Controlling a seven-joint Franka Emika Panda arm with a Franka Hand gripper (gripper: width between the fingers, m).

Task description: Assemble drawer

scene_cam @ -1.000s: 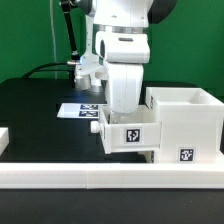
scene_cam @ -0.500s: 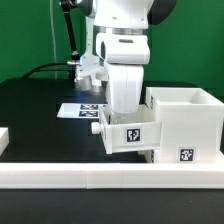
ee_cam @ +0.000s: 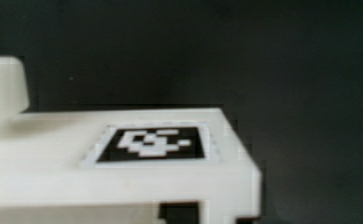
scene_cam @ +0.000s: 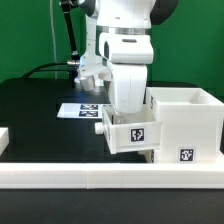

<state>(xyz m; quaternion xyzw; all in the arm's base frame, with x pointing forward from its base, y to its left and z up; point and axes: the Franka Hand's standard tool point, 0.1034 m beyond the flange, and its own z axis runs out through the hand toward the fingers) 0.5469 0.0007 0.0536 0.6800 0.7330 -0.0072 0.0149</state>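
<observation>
The big white drawer case point(scene_cam: 188, 125) stands open-topped on the black table at the exterior view's right, with a tag on its front. A smaller white drawer tray point(scene_cam: 132, 135) with a tag on its face sits against the case's left side. My gripper point(scene_cam: 128, 110) reaches straight down behind the tray's front wall. Its fingertips are hidden, and it seems shut on the tray. In the wrist view the tray's white tagged surface point(ee_cam: 151, 143) fills the lower part, and no fingers show.
The marker board point(scene_cam: 80, 109) lies flat on the table behind and to the left of the tray. A long white rail point(scene_cam: 100, 178) runs along the table's front edge. A black cable point(scene_cam: 45, 68) lies at the back left.
The drawer tray has slid slightly to the right. The gripper has shifted a little to the right with it.
</observation>
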